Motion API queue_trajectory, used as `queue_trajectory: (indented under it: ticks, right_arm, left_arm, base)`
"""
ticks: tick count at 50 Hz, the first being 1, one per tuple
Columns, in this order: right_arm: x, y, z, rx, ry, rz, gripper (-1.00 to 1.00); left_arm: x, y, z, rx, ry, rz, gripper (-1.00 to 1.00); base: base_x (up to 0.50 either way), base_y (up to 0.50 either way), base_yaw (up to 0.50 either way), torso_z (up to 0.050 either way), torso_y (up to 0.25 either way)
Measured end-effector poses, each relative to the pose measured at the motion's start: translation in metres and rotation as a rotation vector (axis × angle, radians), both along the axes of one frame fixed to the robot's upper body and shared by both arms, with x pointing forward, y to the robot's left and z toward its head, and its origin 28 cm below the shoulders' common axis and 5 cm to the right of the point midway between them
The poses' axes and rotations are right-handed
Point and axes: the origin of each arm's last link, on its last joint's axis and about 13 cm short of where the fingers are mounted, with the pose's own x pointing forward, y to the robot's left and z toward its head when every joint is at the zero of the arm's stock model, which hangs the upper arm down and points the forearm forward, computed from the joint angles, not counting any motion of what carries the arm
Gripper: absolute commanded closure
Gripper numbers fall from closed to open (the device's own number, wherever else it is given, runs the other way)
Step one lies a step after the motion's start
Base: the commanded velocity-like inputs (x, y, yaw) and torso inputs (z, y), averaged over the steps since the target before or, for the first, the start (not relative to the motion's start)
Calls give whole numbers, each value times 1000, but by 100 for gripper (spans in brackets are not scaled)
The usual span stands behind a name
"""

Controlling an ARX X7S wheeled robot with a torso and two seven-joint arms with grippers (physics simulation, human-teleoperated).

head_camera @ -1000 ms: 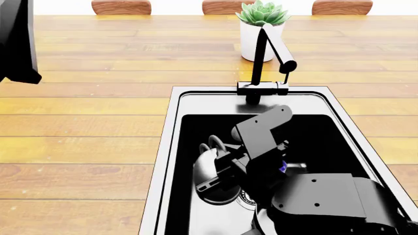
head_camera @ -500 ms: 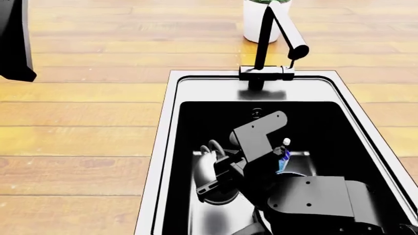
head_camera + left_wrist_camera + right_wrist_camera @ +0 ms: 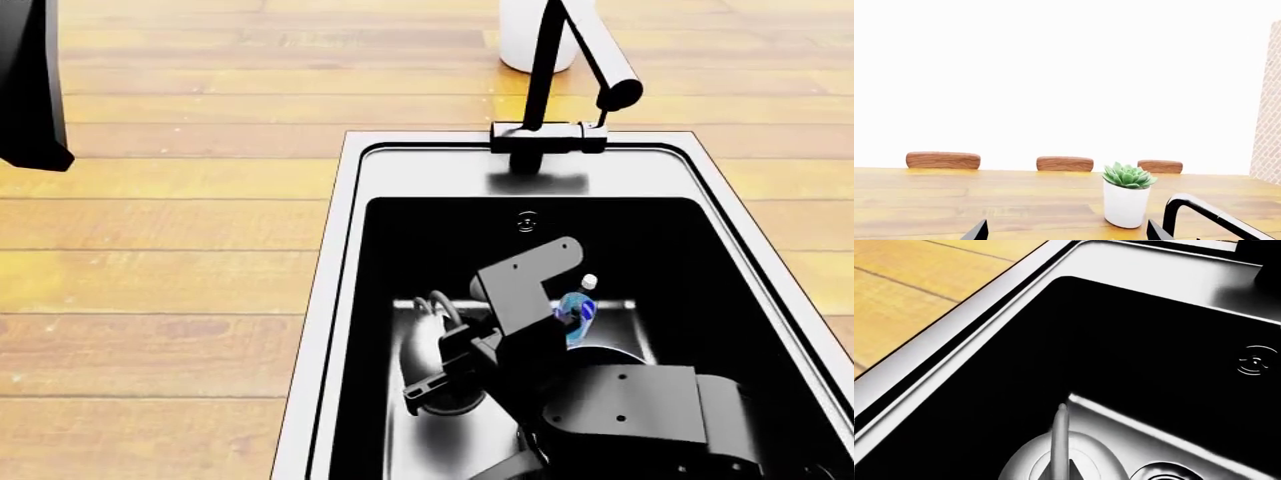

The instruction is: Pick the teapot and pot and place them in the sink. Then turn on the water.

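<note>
- The teapot (image 3: 430,352) sits low in the sink (image 3: 350,300), against its left wall. I judge it rigid and slick, so the arched loop handle (image 3: 1060,440) is the place to hold.
- My right gripper (image 3: 447,365) is right at the teapot, the handle rising just ahead of the wrist camera. Whether it is clamped I cannot tell.
- My left gripper (image 3: 1064,231) hangs released, high above the counter, facing the potted succulent (image 3: 1126,195).

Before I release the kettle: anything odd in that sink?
A small blue bottle stands in the sink beside the right gripper, not a task item. The teapot looks upright. No water runs from the faucet.
</note>
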Motion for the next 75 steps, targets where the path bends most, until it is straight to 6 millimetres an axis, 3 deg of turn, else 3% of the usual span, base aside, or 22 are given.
queue_trajectory:
  ticks: [28,29,54,75]
  right_arm:
    - [13,-1,-23,-52,77,-13,100]
    - [13,-1,-24,-55,81,-14,-100]
    - [17,-2,-18,-54,67,-52,-100]
    - [-2,-11,58,-5,-160,-87,-100]
  left_arm:
    - [0,1,-2,-7,3,-3,-100]
    - [1,1,-3,-7,3,-3,-100]
    - [1,2,-4,-11,5,-4,-100]
    - [0,2,-3,-21,0,-3,-100]
  base:
    - [0,0,0,0,1]
    - [0,0,0,0,0]
    - [0,0,0,0,0]
    - [0,0,0,-3,69]
